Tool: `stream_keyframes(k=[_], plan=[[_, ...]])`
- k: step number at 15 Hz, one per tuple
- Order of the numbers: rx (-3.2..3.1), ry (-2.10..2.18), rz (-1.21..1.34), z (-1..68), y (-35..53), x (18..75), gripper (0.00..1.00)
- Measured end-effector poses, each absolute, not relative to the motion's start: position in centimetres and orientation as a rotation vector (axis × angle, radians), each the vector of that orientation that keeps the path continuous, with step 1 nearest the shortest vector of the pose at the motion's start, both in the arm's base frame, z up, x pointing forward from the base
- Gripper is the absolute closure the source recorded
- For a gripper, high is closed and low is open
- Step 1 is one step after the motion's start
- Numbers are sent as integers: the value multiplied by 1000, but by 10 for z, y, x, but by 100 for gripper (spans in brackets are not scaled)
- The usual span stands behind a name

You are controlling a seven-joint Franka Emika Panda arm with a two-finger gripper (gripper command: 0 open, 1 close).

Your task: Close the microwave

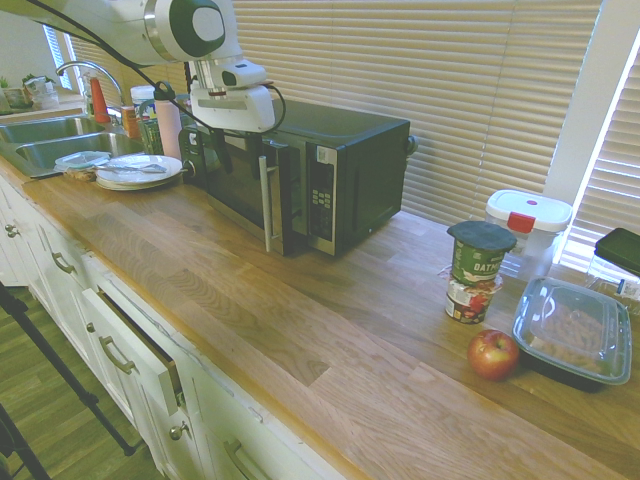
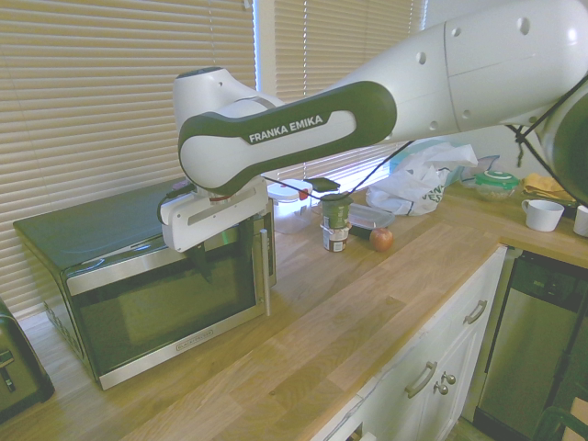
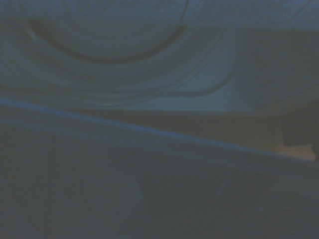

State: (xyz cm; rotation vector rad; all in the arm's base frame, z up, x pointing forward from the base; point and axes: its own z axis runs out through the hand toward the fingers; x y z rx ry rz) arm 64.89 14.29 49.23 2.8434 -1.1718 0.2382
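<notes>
Clock directions are read on each picture from the centre of the microwave. First exterior view: the black microwave [image 1: 365,185] stands on the wooden counter [image 1: 300,320], its door [image 1: 235,190] ajar and its upright handle [image 1: 268,205] at the door's free edge. The gripper [image 1: 225,160] is at 10 o'clock, lowered to the door; its jaws are open, and they hold nothing. The sink [image 1: 60,150] and stacked plates [image 1: 140,172] lie toward 9 o'clock, with a pink bottle [image 1: 168,128] near the plates. The white-lidded tub [image 1: 528,225] lies between 3 and 4 o'clock; the stacked cups [image 1: 475,270] and clear-lidded container [image 1: 573,330] lie at 4; the apple [image 1: 493,355], between 4 and 5. A drawer [image 1: 130,350] stands partly open between 7 and 8. Second exterior view: a toaster [image 2: 18,363] is at 8 o'clock, a plastic bag [image 2: 418,179] at 2 and a white mug [image 2: 543,216] near 3. Wrist view, dim and blurred: the round turntable [image 3: 109,45] and a slanting edge [image 3: 164,133].
</notes>
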Motion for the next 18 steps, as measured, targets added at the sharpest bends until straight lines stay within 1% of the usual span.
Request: stream_keyframes(k=[4, 9, 14, 18], plan=[[2830, -1222, 265, 505, 139, 682, 0], [2807, -1231, 231, 517, 151, 699, 0], [2803, -1227, 219, 517, 157, 705, 0], [2826, -1208, 238, 512, 139, 692, 0]])
